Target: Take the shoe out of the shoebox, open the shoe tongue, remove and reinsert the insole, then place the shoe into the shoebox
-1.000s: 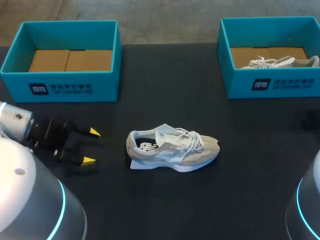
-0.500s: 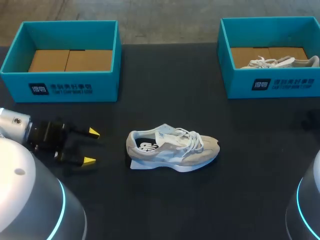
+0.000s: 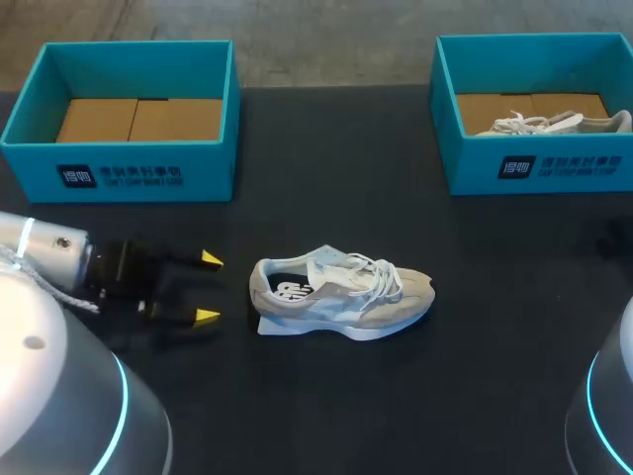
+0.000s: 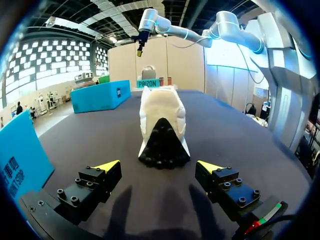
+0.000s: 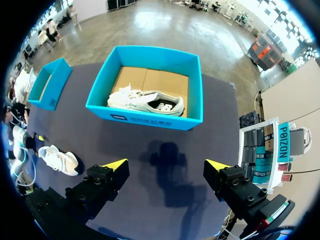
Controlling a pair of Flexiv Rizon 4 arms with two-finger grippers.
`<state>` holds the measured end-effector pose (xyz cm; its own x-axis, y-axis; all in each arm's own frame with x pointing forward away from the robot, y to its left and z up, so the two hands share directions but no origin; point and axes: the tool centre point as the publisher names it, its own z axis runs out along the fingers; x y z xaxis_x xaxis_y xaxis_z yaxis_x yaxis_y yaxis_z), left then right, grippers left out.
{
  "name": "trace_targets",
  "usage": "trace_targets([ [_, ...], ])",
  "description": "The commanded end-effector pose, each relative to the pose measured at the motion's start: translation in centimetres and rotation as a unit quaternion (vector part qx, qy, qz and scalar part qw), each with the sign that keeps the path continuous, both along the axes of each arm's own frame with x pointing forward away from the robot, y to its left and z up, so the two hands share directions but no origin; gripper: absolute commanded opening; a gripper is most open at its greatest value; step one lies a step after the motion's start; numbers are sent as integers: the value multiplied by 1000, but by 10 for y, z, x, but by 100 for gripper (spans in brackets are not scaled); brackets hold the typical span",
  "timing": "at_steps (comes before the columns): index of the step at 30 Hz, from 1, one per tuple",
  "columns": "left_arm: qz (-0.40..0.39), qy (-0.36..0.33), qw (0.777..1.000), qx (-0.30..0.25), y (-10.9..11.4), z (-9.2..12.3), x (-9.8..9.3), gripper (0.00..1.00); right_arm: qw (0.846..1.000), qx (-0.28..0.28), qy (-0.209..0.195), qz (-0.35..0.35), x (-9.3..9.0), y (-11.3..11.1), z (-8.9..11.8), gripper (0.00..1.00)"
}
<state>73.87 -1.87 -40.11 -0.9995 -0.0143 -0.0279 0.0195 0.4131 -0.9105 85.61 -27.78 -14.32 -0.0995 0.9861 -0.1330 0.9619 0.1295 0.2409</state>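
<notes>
A beige and white shoe [image 3: 341, 295] lies on its sole in the middle of the black table, heel towards my left arm. My left gripper [image 3: 208, 288] hovers open just short of the heel, fingers level with it. In the left wrist view the shoe [image 4: 161, 122] stands straight ahead of the open left gripper [image 4: 158, 165], its dark heel sole nearest. My right gripper [image 5: 166, 164] is open and empty high above the table, short of the right teal shoebox [image 5: 145, 119]. That gripper does not show in the head view.
The right shoebox [image 3: 539, 163] at the back right holds a second shoe [image 3: 554, 123]. An empty teal shoebox [image 3: 129, 173] with a cardboard floor stands at the back left. Bare black table surrounds the middle shoe.
My left gripper has moved right, closer to the shoe's heel, staying open. The shoe and both boxes have not moved.
</notes>
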Motion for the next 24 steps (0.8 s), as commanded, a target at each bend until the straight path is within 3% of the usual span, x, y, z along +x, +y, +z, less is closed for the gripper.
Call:
trace_targets([
  [1,3,-2,1000,2,-19,-5,4,100,1000,-1,0,-1,0,0,0,100],
  [24,37,16,999,4,-63,-9,-8,100,1000,-1,0,-1,0,0,0,100],
])
